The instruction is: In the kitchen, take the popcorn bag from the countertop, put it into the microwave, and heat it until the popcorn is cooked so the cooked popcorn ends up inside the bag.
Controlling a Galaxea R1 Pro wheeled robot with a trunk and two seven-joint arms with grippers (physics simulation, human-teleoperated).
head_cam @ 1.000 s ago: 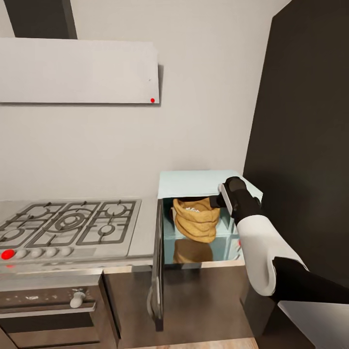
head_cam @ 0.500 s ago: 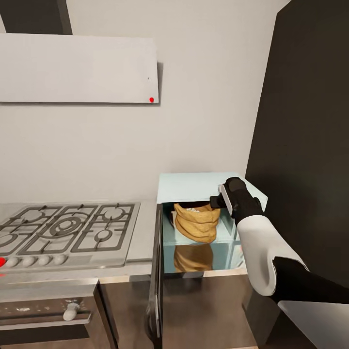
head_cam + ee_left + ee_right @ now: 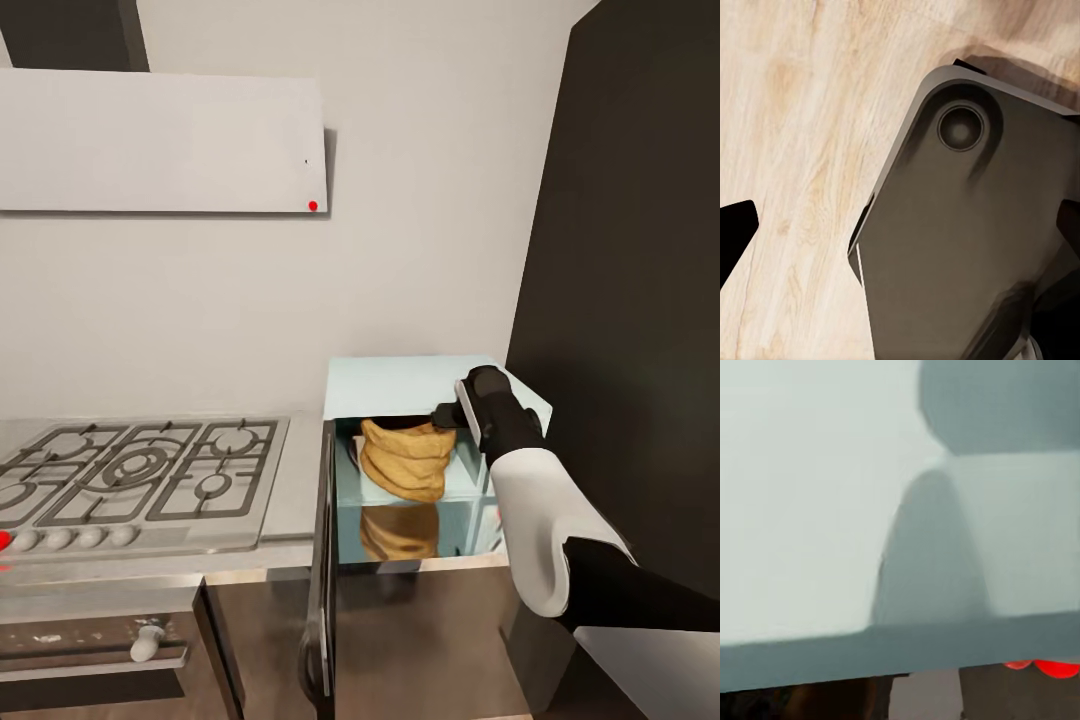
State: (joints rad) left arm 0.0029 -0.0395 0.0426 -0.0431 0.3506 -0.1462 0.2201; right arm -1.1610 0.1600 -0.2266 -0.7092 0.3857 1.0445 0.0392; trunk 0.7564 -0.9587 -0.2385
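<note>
Where microwave [image 3: 400,378] gapes, wrinkled tan popcorn bag [image 3: 404,460] sits inside; right end effector [image 3: 446,412] grip state unclear.

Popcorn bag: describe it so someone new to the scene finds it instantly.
Right of the steel gas hob, a pale mint-blue box microwave stands with its dark door swung open. Inside sits the small tan burlap-like popcorn bag, wrinkled in rings, the right gripper at its rim. It is the only brown, soft thing among hard, glossy surfaces.

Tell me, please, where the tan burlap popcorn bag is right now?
In the head view, the tan burlap popcorn bag sits inside the open pale mint-blue microwave, right of the gas hob, with the right gripper at its upper rim.
</note>
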